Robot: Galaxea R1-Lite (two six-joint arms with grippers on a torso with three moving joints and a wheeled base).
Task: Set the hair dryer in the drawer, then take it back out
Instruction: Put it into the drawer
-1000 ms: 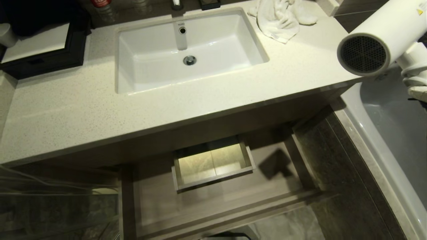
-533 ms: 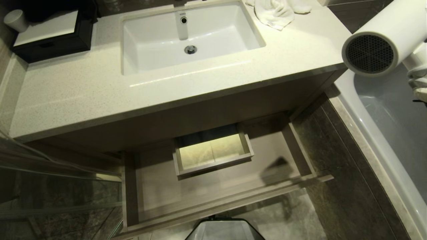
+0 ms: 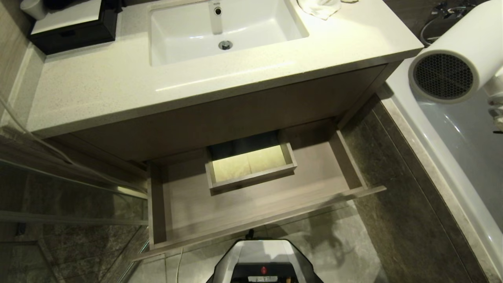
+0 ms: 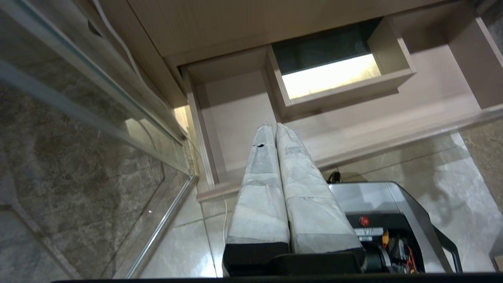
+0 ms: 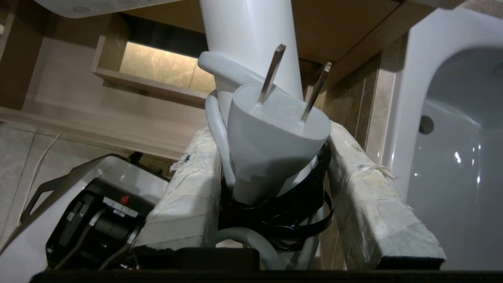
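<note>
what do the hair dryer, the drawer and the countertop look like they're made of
Hair dryer: smooth white plastic, it seems, with a soft sheen; its round end is a dark honeycomb mesh.
Drawer: pale wood or wood-look board, matte, with faint straight grain.
Countertop: cream stone or composite, finely speckled and polished, since it carries a bright glare streak.

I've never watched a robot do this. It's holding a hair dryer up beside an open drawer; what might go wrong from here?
The right gripper clamps the hair dryer around its bundled cord and plug, so it might slip or twist. The dryer hangs beside the bathtub, where a drop could land on the floor or the drawer's edge. Going into the drawer, it could catch on the boxed cutout.
</note>
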